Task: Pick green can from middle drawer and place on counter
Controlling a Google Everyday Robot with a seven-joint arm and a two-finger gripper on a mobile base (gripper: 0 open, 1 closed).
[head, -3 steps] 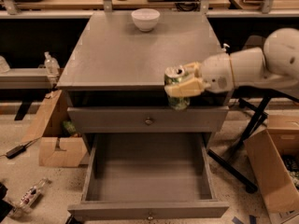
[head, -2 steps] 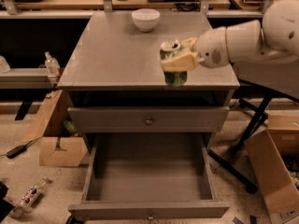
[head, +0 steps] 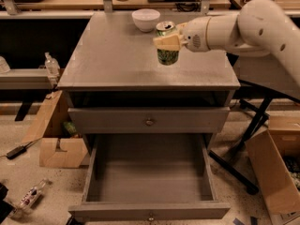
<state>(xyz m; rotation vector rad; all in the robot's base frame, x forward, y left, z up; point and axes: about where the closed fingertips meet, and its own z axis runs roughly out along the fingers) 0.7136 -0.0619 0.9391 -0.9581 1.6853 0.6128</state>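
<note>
Fingers (head: pixel 165 42) of the gripper (head: pixel 168 37) are clamped on the can (head: pixel 167 56). One tan finger lies across its upper half, with the silver top showing above and the green label below. The can stands upright over the counter (head: pixel 112 55), slightly right of the middle and well in from the front edge. It is just in front of the bowl (head: pixel 146 19) and slightly right of it, apart from it. Whether its base already rests on the counter or hangs a little above cannot be told. The arm (head: pixel 234 29) reaches in over the right edge. Below, the drawer (head: pixel 150 211) is pulled out, and nothing shows on its floor.

Judged from this, the pick is done and the placing step is in hand. The next move calls for a short straight descent, if any is still needed, until the base sits flat. The fingers should then part without tipping the can, and the gripper should back off towards the right edge, away from the bowl.
</note>
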